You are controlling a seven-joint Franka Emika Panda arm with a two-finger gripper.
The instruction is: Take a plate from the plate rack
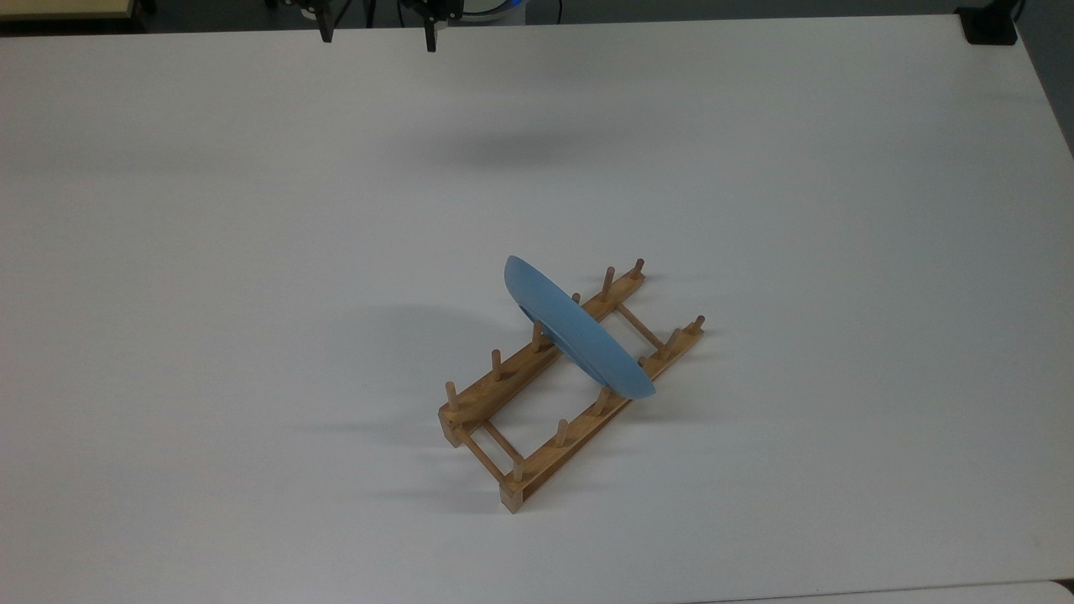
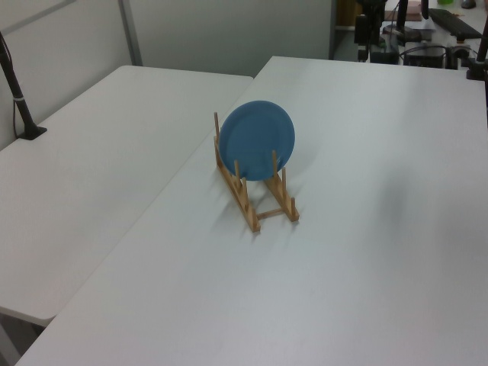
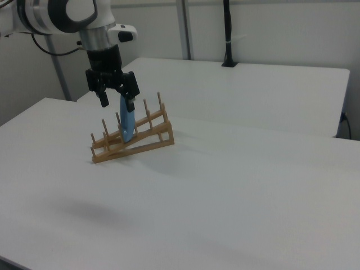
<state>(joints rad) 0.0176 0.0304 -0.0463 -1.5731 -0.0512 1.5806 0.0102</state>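
The light-blue plate stands on edge between the pegs of the wooden plate rack, near the middle of the white table. The left view shows the plate's round face, leaning in the rack. My gripper hangs open at the top view's upper edge, far from the rack, with nothing between its fingers. In the right view the gripper is above the table with its black fingers spread, overlapping the plate and rack in the image.
The white table spreads wide around the rack. A second white table adjoins it on the left view's left, with a black post on it. A black clamp sits at the top view's upper right corner.
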